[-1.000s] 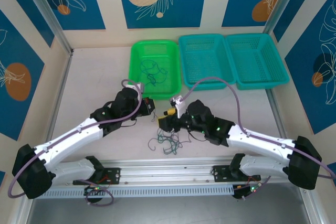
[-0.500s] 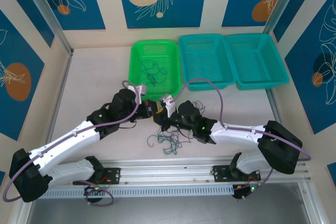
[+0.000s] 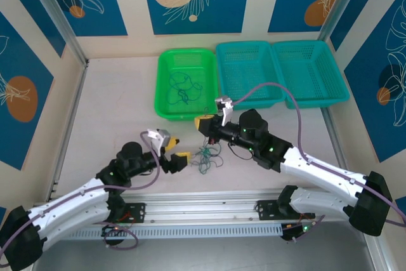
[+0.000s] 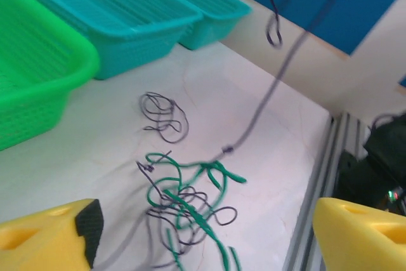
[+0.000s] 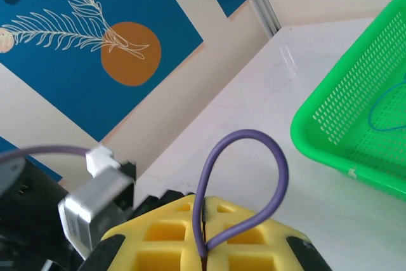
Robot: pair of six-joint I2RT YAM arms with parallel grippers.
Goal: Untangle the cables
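Left wrist view looks down on a clump of thin curly green and dark wires (image 4: pixel 184 204) lying on the pale worktop (image 4: pixel 266 176), between that arm's own yellow fingers (image 4: pixel 38 239). These stand wide apart, so the left tool (image 3: pixel 176 150) is released and grasps nothing. From the clump's edge a thin dark strand (image 4: pixel 255 113) climbs steeply up and away to the right tool (image 3: pixel 204 124). Its yellow pads are clenched together, with a loop of that strand poking out between them in the right wrist view. A small dark wire loop (image 4: pixel 163 115) lies apart from the clump, nearer the green plastic basket (image 3: pixel 160 90), which holds a few loose wires. Two teal baskets (image 3: pixel 298 71) sit beside it.

The main risk is that the strand looks joined to the clump at its lower end, and nothing pins the clump. A pull would likely lift or drag the whole tangle rather than free one wire, perhaps toward the metal rail (image 4: pixel 317 169) at the worktop's near edge. The thin strand could also slip from the pinch.
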